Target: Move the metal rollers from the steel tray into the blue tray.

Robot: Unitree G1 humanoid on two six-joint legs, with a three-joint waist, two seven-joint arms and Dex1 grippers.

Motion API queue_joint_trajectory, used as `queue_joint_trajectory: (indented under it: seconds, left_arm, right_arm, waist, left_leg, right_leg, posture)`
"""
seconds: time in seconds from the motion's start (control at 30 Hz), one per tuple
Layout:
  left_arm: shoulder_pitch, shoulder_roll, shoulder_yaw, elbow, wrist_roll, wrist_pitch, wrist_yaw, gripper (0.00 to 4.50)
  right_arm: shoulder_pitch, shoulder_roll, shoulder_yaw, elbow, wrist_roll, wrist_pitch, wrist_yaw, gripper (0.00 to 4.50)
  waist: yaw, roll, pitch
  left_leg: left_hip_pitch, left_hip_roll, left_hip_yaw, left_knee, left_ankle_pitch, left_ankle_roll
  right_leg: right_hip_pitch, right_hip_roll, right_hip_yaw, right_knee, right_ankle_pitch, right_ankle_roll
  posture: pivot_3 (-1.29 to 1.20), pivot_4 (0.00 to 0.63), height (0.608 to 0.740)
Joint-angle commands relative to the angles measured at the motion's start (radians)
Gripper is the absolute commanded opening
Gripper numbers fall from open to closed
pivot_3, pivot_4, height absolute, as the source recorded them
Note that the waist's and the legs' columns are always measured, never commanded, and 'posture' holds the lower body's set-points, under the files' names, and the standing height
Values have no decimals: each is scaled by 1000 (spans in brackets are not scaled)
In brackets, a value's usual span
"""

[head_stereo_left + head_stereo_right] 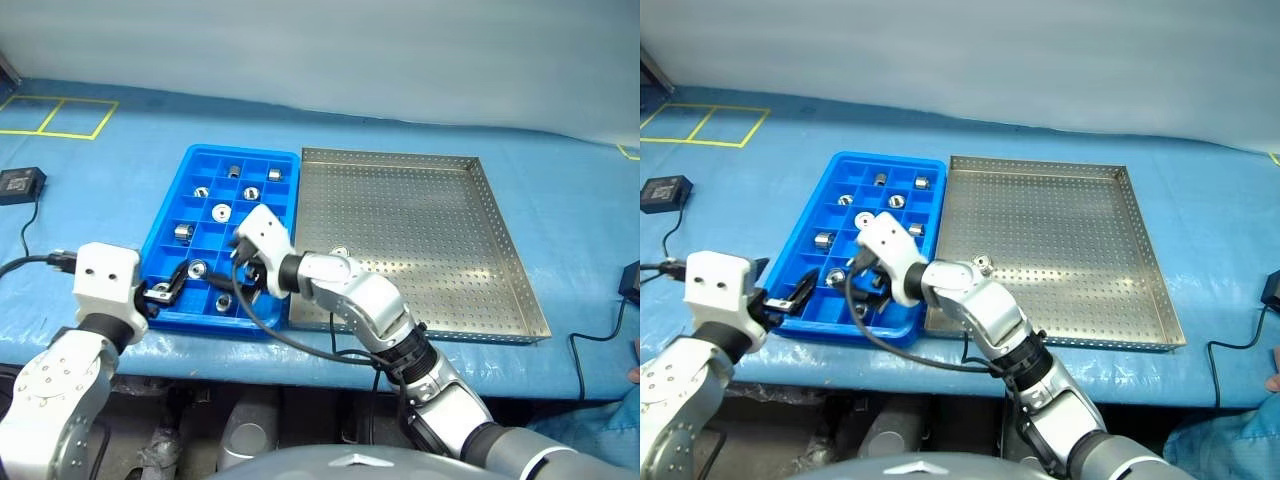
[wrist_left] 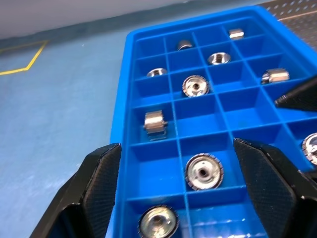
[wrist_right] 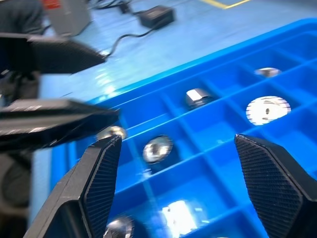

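Blue tray point(image 1: 172, 205): sits on the blue table cover point(image 1: 90, 170), its long side touching the steel tray's edge; a grid of small square compartments, many of them holding one roller each

Steel tray point(image 1: 440, 260): large, perforated, lying on the robot's right of the blue tray; its dotted floor is almost bare — one roller point(image 1: 984, 263) shows near the edge closest to the blue tray, just behind the right forearm

Metal rollers point(image 2: 203, 171): spread through the blue tray, some lying flat with the centre hole facing up, some tipped on their sides; the left wrist view shows about nine of them, each in its own cell

Right gripper point(image 3: 176, 198): reaches across from the steel tray's side and hangs over the near cells of the blue tray; its two black fingers point(image 3: 101, 183) stand wide apart with nothing between them — a roller point(image 3: 157, 148) lies in a cell beyond the gap and another point(image 3: 119, 228) beside the lower finger

Left gripper point(image 2: 190, 198): at the near outer corner of the blue tray, pointing in over the cells; fingers point(image 2: 96, 186) spread wide, holding nothing, with a flat roller in the cell between them

Grippers together: close to each other over the tray's near end, the left one's fingers visible in the right wrist view, not touching

Adapter point(image 1: 20, 183): small black box with a cable, on the table cover well away on the robot's left
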Motion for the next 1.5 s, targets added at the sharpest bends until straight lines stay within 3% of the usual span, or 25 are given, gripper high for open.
queue_joint_trajectory:
  seconds: [0.03, 0.13, 0.37, 0.6, 1.03, 1.13, 1.3, 1.5]
  left_arm:
    - [-90, -52, -125, 70, -42, -63, -36, 3930]
    - [-159, -70, -230, 147, -31, -94, -59, 3930]
    - [-240, -51, -319, 271, -14, -152, -112, 3930]
    - [-254, -41, -343, 309, -9, -173, -122, 3930]
    - [-212, -35, -327, 288, -5, -159, -91, 3930]
    - [-207, -32, -322, 285, -5, -160, -86, 3930]
    - [-198, -29, -309, 282, -9, -161, -79, 3930]
    - [-186, -20, -292, 275, -13, -160, -78, 3930]
  right_arm:
    - [19, -16, -123, -78, -28, 41, -108, 3865]
    - [54, -62, -191, -148, -36, 120, -153, 3865]
    - [135, -130, -224, -242, -39, 211, -193, 3865]
    - [160, -82, -240, -183, -33, 210, -231, 3865]
    - [110, -1, -277, 40, -62, 148, -295, 3865]
    - [107, 4, -283, 49, -60, 142, -289, 3261]
    - [100, -12, -268, 45, -84, 152, -300, 1702]
    - [98, 5, -293, 38, -68, 148, -293, 1688]
  waist:
    - [0, 0, 0]
    - [-4, 0, 0]
    - [-69, 0, 0]
    - [-107, 0, 0]
    - [-104, 0, 0]
    - [-100, 0, 0]
    - [-98, 0, 0]
    - [-99, 0, 0]
  left_leg:
    - [0, -1, 0, 0, 0, 0]
    - [-1, -2, 1, 2, 0, 0]
    - [-1, -2, 1, 0, 0, 0]
    - [1, 1, 0, 0, 0, 0]
    - [1, 0, 1, 2, 0, 0]
    - [1, 0, 1, 2, 0, 0]
    - [1, 0, 1, 2, 0, 0]
    - [1, 0, 1, 2, 0, 0]
  right_leg:
    - [0, 0, 0, 0, 0, 0]
    - [1, 0, -1, 0, 0, 0]
    - [0, 1, 0, 1, 0, 0]
    - [1, 6, 1, 3, 1, 1]
    - [1, 5, 4, 3, 1, 1]
    - [2, 5, 4, 3, 2, 3]
    - [2, 5, 4, 2, 4, 6]
    - [2, 5, 4, 3, 4, 6]
  posture:
    - [272, 150, 740]
    - [230, 150, 740]
    - [140, 150, 740]
    - [131, 150, 740]
    - [172, 150, 740]
    - [176, 150, 740]
    - [175, 150, 740]
    - [180, 150, 740]
